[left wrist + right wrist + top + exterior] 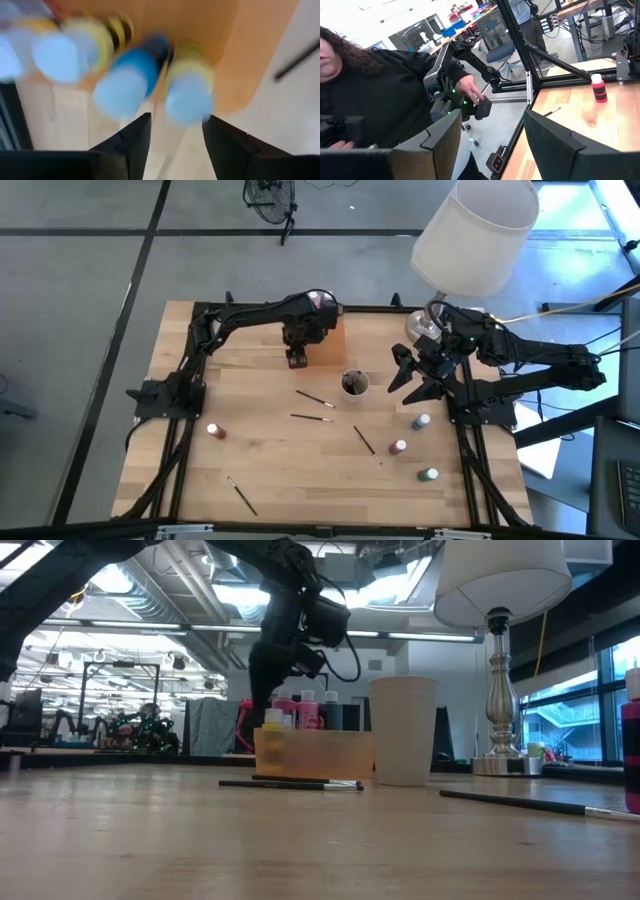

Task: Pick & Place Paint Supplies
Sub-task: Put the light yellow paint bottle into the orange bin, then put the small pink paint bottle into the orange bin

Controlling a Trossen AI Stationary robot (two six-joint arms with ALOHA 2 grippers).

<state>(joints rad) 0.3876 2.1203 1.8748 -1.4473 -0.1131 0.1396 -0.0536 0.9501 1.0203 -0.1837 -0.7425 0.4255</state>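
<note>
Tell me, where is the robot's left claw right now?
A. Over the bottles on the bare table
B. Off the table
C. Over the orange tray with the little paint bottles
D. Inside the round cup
C: the high view shows the left gripper at the orange tray, and its wrist view looks straight down on bottles standing there, fingers apart.

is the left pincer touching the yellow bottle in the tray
Apart. The left wrist view shows the left pincer open, its fingers clear of the yellow bottle above the orange tray.
</note>
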